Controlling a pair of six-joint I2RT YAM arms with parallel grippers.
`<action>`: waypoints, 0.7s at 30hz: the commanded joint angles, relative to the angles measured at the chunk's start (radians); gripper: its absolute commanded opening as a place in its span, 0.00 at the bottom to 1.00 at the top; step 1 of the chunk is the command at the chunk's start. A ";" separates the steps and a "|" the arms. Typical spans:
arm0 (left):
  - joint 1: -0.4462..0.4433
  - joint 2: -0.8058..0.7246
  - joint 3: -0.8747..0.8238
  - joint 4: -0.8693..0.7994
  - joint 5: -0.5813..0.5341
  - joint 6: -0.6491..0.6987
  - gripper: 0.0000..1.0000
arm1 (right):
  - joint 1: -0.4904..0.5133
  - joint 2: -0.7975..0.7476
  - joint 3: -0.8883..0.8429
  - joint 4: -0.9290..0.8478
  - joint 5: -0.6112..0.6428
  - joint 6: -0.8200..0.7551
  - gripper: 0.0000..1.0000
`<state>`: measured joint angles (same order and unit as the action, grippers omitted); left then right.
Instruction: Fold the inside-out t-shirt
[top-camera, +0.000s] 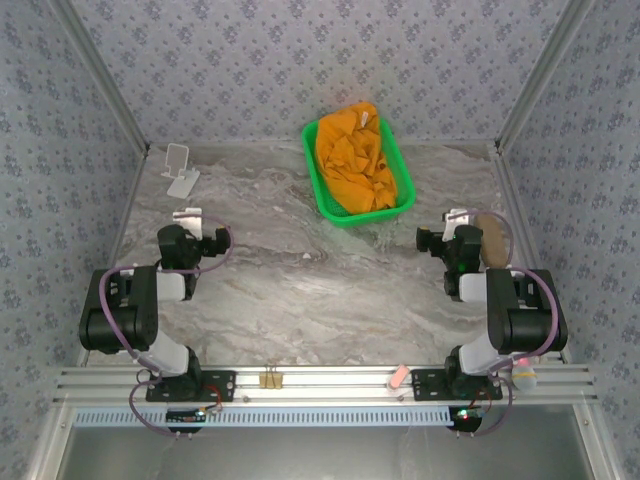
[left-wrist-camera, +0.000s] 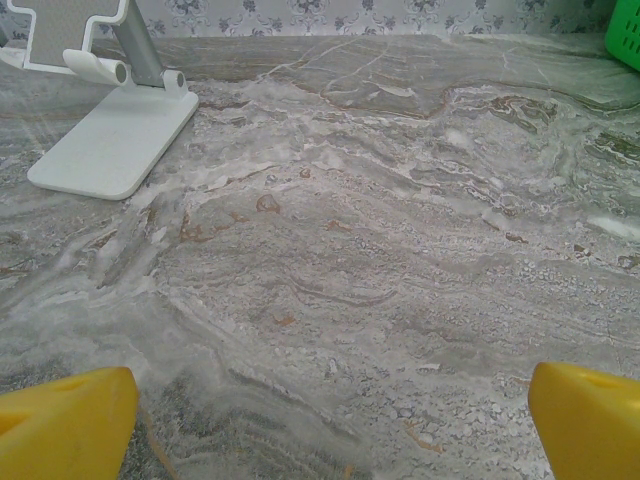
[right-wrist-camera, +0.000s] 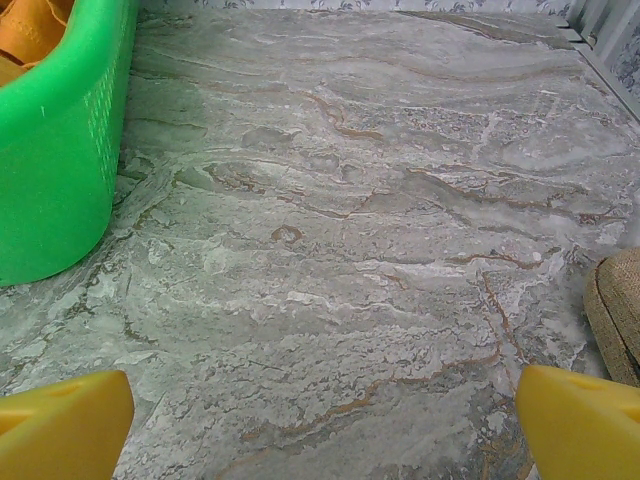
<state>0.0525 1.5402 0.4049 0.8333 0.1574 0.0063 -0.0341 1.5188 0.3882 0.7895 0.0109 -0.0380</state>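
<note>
Heaped and wrinkled in the green basket (top-camera: 362, 216) at the far middle of the marble table (top-camera: 300, 285): the orange t-shirt (top-camera: 350, 160). Left gripper (top-camera: 188, 214) and right gripper (top-camera: 458, 216) both with fingers spread wide apart, clamped on nothing, low over bare tabletop. Near the left one, a white phone stand (top-camera: 180, 170); just beside the right one, a brown pad (top-camera: 492, 238).
</note>
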 joint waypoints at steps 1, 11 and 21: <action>0.005 -0.006 -0.004 0.004 0.003 -0.005 1.00 | -0.002 0.000 0.015 -0.002 0.002 0.009 1.00; -0.055 -0.252 0.041 -0.279 -0.099 0.032 1.00 | -0.009 -0.266 0.126 -0.454 -0.033 0.001 1.00; -0.137 -0.612 0.282 -0.948 -0.226 -0.583 1.00 | 0.026 -0.413 0.355 -0.761 -0.143 0.355 0.97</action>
<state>-0.0872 0.9607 0.6117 0.1673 -0.0437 -0.2790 -0.0589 1.0248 0.6178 0.1932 -0.0204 0.2340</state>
